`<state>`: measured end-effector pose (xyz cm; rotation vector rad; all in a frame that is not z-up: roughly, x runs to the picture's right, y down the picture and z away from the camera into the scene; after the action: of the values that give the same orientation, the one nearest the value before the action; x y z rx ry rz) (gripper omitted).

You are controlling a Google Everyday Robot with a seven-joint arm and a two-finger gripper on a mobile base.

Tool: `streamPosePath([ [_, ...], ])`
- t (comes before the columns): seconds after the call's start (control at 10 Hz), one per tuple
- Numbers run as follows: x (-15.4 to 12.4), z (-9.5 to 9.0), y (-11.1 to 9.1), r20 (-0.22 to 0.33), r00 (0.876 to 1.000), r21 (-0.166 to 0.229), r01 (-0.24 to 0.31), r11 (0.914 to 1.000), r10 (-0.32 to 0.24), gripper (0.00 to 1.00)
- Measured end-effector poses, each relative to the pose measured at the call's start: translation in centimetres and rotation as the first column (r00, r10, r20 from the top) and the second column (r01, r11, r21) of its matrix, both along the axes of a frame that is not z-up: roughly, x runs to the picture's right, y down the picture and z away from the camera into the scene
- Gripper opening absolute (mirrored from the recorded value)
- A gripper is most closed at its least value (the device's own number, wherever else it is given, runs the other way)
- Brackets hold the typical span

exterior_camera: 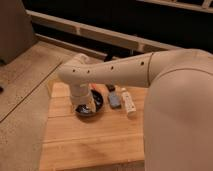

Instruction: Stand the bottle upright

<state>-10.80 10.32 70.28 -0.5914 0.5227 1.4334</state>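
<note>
A wooden surface [85, 140] carries everything. Toward its left the hand [84, 106] hangs down over the black bowl [98, 104] — spread wide and, as far as the dim view lets on, holding nothing. Right of the bowl sit a small black bar [111, 88] and a blue-grey block [114, 100]. Just beside the block lies the bottle [129, 101] — on its side, apart from the hand.

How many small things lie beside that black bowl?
4: a red-orange thing, a black bar, a blue-grey block and a whitish bottle lying farthest from the bowl. The pincer hangs over the bowl; the arm may hide more.
</note>
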Motion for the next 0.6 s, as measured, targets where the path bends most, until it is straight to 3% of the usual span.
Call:
streamPosePath([
  [0.4, 0.2, 0.3, -0.6, -0.007, 1.000, 0.017, 0.010, 0.9998, -0.010, 0.65],
  [0.6, 1.8, 1.8, -4.5, -0.039, 0.998, 0.119, 0.045, 0.9918, -0.041, 0.65],
])
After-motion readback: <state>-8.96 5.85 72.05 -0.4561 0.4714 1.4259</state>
